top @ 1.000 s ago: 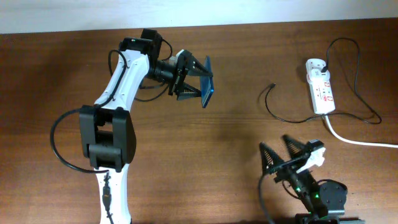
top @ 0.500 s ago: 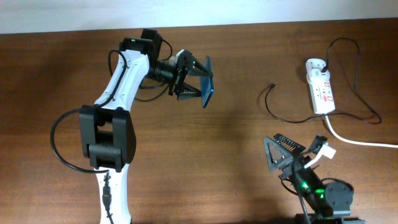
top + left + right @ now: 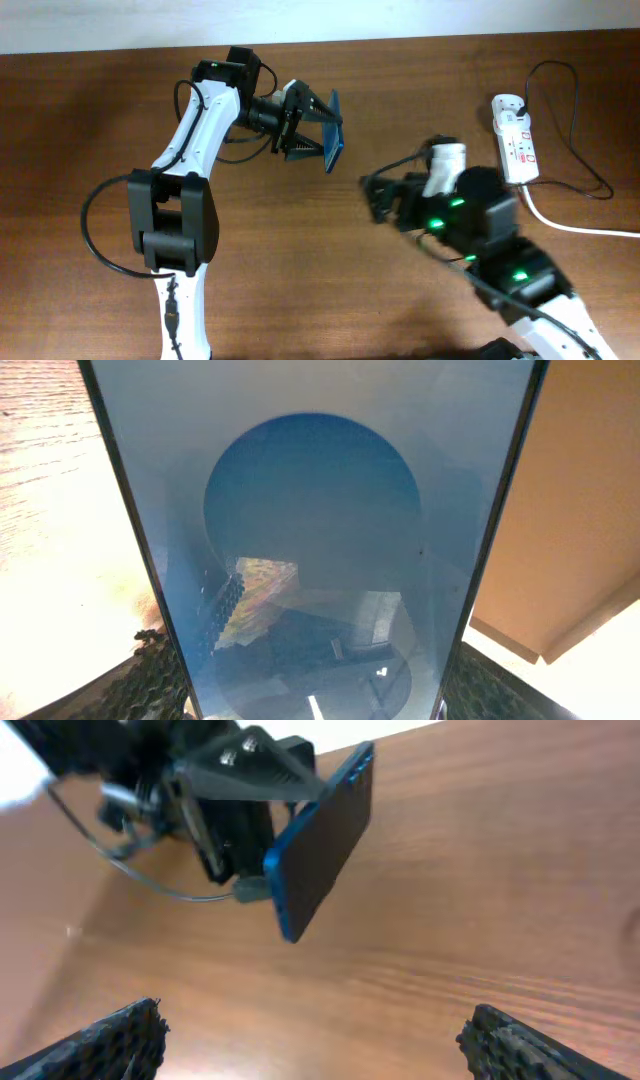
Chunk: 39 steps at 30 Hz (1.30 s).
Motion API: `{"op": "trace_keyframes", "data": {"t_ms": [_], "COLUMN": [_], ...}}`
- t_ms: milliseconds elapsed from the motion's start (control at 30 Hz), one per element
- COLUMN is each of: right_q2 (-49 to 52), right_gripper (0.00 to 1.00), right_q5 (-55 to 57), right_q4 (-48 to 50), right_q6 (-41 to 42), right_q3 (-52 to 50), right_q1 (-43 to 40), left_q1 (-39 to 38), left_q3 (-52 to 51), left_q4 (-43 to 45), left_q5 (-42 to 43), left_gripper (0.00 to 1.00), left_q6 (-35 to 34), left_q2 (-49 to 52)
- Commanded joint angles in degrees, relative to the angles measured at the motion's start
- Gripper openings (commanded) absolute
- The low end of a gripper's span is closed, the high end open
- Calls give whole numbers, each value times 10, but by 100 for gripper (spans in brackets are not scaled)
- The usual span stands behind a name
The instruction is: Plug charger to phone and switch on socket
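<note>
Left gripper [image 3: 328, 140] is clamped on the phone [image 3: 336, 128], which is held on edge above the table [image 3: 100, 120], long axis running far-to-near. My left wrist view gets its blue face, the right wrist view its dark back. Right gripper [image 3: 310, 1040] is spread wide, nothing in it.
</note>
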Motion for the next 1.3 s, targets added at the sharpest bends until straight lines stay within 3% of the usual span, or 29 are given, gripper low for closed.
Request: {"op": "trace_keyframes", "data": {"t_ms": [0,200,367,833,1267], "right_q2": [41,153,220,325,336], "right_gripper": [98,99,100,90,73], "right_q5": [279,303,235,265,222], "right_q4": [43,190,296,410,414], "right_q6": [-4,-4,-4,-11,-10], "right_q3": [12,12,12,12,13], "right_q1": [113,145,145,137,100], "left_q1": [4,4,4,4,4], "left_q3": [16,16,16,16,16], "left_q4": [1,1,1,1,1], "left_q5": [26,26,26,26,25], "left_gripper": [52,52,53,53,53], "left_q6": [13,13,13,14,14], "left_q2": [3,3,3,3,3]}}
